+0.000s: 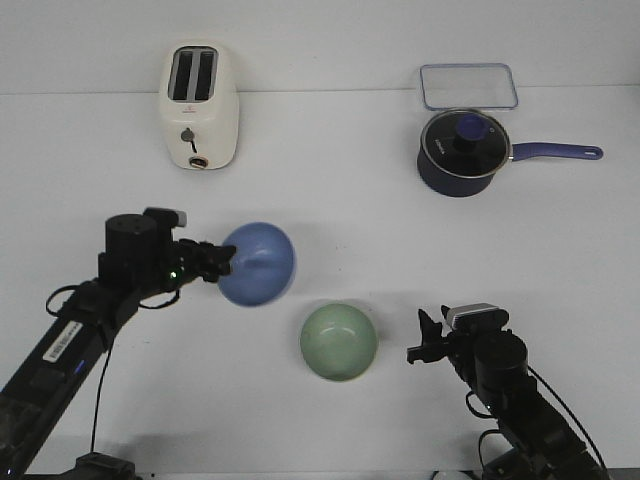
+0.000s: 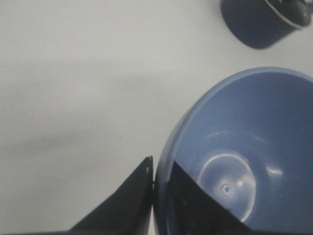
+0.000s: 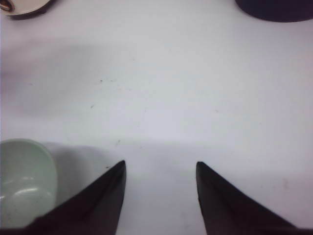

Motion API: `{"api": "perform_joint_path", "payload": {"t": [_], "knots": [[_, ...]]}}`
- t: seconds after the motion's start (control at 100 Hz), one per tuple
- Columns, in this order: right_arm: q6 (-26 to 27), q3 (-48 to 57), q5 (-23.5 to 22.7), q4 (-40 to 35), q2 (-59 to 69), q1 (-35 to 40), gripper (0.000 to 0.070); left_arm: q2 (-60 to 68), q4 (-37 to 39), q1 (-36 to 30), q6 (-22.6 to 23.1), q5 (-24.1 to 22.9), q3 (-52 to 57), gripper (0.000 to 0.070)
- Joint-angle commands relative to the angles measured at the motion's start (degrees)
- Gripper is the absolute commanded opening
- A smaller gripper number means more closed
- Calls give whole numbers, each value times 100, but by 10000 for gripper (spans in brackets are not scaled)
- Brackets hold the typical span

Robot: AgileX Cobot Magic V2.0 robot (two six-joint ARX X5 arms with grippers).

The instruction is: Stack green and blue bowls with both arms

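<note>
My left gripper (image 1: 222,262) is shut on the rim of the blue bowl (image 1: 259,264) and holds it tilted above the table, up and to the left of the green bowl (image 1: 339,341). In the left wrist view one finger is inside the blue bowl (image 2: 254,156) and one outside, the gripper (image 2: 161,169) pinching the wall. The green bowl sits upright on the table in the front middle. My right gripper (image 1: 424,338) is open and empty, to the right of the green bowl and apart from it. The right wrist view shows the open gripper (image 3: 160,164) with the green bowl (image 3: 24,181) beside it.
A cream toaster (image 1: 200,106) stands at the back left. A dark navy saucepan (image 1: 462,152) with a glass lid and long handle stands at the back right, with a clear lidded container (image 1: 468,85) behind it. The saucepan also shows in the left wrist view (image 2: 264,22).
</note>
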Motion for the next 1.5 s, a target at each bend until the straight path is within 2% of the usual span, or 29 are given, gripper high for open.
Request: {"api": "perform_joint_path", "payload": {"t": [0.0, 0.12, 0.24, 0.49, 0.53, 0.63, 0.68, 0.8, 0.92, 0.98, 1.05, 1.08, 1.18, 1.24, 1.37, 1.49], "knots": [[-9, 22, -13, 52, 28, 33, 277, -96, 251, -400, -162, 61, -291, 14], [-9, 22, -13, 55, 28, 33, 277, -146, 859, -1117, -496, 17, -715, 14], [-9, 22, -15, 52, 28, 33, 277, 125, 1268, -1703, -647, -48, -743, 14], [-9, 22, -15, 52, 28, 33, 277, 754, 1628, -2400, -632, -221, -743, 31], [-9, 22, -15, 52, 28, 33, 277, 811, 1628, -2448, -614, -223, -743, 87], [-9, 22, -13, 55, 28, 31, 277, 824, 1631, -2476, -616, -223, -743, 322], [-9, 22, -11, 55, 28, 31, 277, 763, 1626, -2448, -610, -227, -743, 362], [-13, 22, -7, 66, 28, 31, 277, 444, 1576, -2170, -588, -280, -743, 360], [-55, 22, 17, 184, 24, 31, 275, -81, 1329, -1775, -372, -704, -743, 312], [-116, 22, 39, 251, -24, 31, 232, -407, 1143, -1556, -225, -1106, -743, 202], [-179, 22, 57, 278, -120, 31, 70, -815, 881, -1290, 52, -1569, -743, 0], [-205, 22, 61, 278, -162, 31, 0, -994, 748, -1178, 177, -1779, -743, 16], [-280, 13, 192, 273, -376, 26, 0, -1609, 236, -839, 612, -2457, -787, 13], [-284, -57, 236, 352, -616, 26, 0, -2068, 225, -682, 844, -2697, -1019, 13], [-372, -391, 463, 656, -1416, 26, 0, -3554, 1060, -372, 901, -3073, -2221, 13], [-487, -638, 970, 761, -1991, 26, 0, -4933, 1851, -127, 898, -3521, -3377, 12]]}}
